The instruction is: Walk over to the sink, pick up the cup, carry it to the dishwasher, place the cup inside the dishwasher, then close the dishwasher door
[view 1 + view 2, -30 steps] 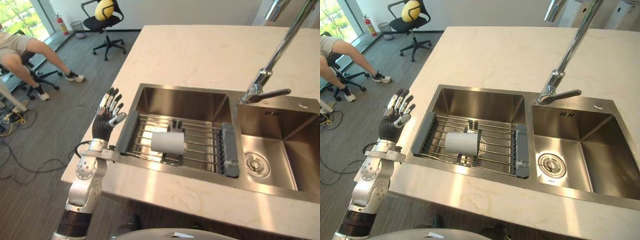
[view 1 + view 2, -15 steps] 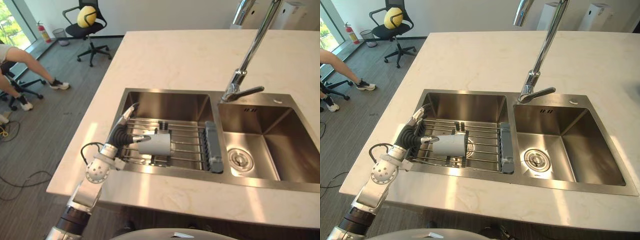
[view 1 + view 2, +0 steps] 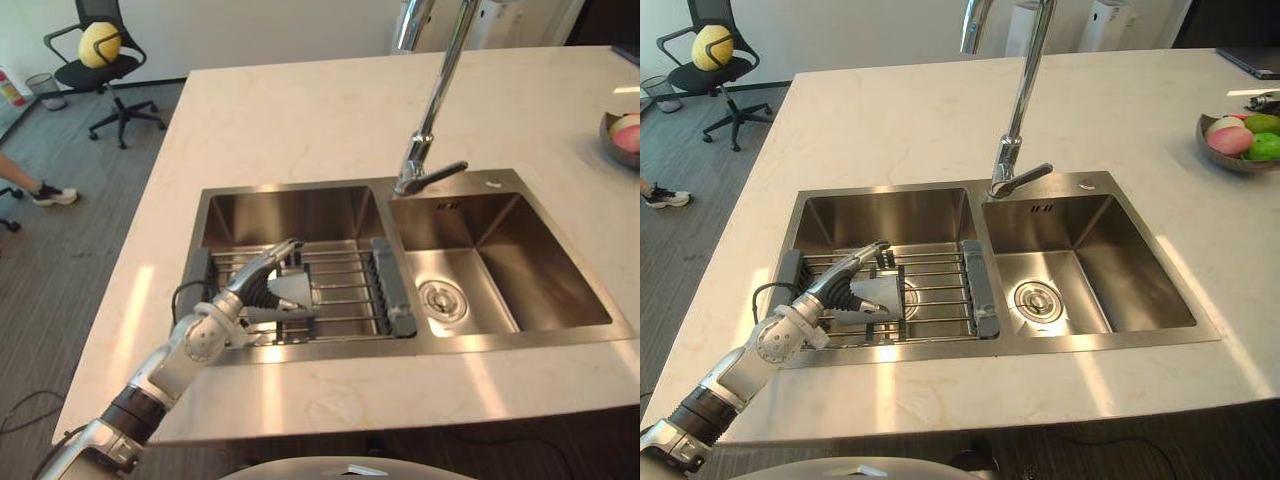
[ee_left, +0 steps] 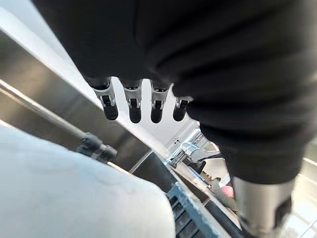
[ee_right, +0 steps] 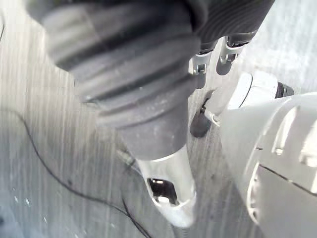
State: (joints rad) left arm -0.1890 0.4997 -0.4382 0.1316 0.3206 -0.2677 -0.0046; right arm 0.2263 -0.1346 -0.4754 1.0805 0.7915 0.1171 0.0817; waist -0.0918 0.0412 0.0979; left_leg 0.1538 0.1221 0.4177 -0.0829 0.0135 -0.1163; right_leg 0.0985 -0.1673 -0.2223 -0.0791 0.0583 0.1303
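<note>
A white cup [image 3: 293, 293] lies on its side on the wire rack [image 3: 350, 290] in the sink's left basin. My left hand [image 3: 250, 286] reaches into that basin from the near counter edge. Its fingers [image 3: 865, 257] stretch straight over the top of the cup and the thumb lies along the cup's near side. The left wrist view has the cup's white wall [image 4: 64, 188] close under the straight fingers [image 4: 133, 106]. My right hand [image 5: 168, 188] hangs over the floor, fingers relaxed and holding nothing.
A tall chrome faucet [image 3: 425, 150] stands behind the divider between the basins. The right basin [image 3: 500, 250] holds just a drain. A fruit bowl [image 3: 1238, 140] sits at the counter's far right. An office chair [image 3: 95, 50] and a person's shoe [image 3: 45, 192] are on the floor to the left.
The camera has shifted as I came up to the sink. My left hand moved from beside the counter edge into the left basin and now spans the cup.
</note>
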